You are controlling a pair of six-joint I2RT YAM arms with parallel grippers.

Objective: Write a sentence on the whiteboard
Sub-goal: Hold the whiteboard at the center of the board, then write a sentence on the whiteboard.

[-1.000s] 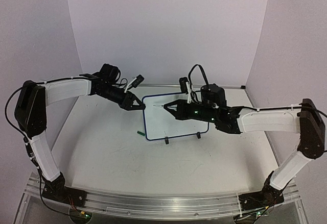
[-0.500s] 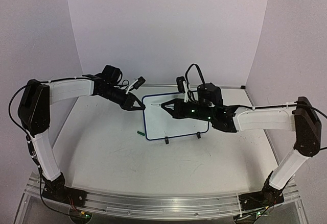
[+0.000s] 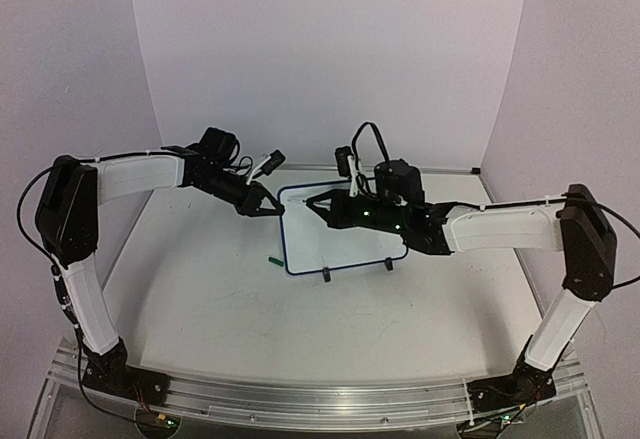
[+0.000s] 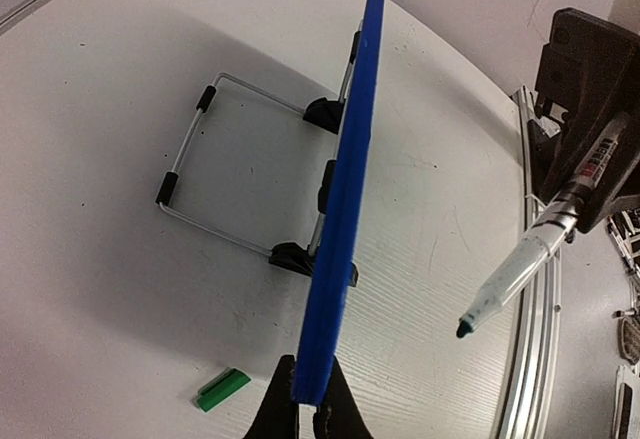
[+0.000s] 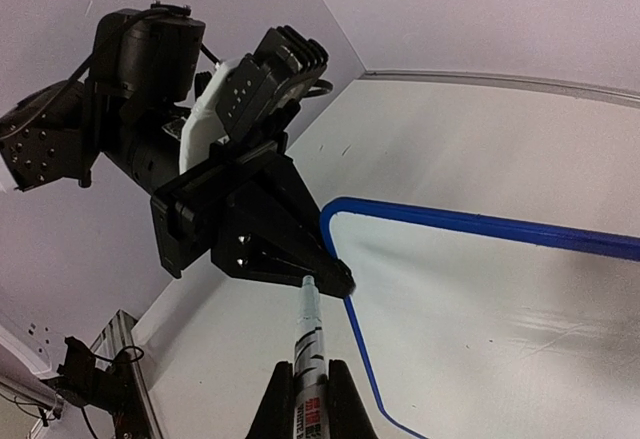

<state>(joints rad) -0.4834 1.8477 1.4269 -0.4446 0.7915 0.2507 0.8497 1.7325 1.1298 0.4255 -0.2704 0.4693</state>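
Collision risk: right gripper (image 5: 308, 404), clamped on marker (image 5: 309, 324), holds the tip just ahead, beside left gripper (image 4: 305, 399), which pinches whiteboard (image 3: 340, 244) edge. Hard tip pressure could twist the blank whiteboard out of that pinch.

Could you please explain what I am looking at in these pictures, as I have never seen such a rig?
Two robot arms are bolted to a table. One picture looks down from above and behind them; the other two come from wrist cameras. The left hand is pinched shut on the edge of a small blue-rimmed whiteboard on a wire stand. The right hand is shut on an uncapped marker, its tip near that same edge. A green cap lies on the table. I see no writing.
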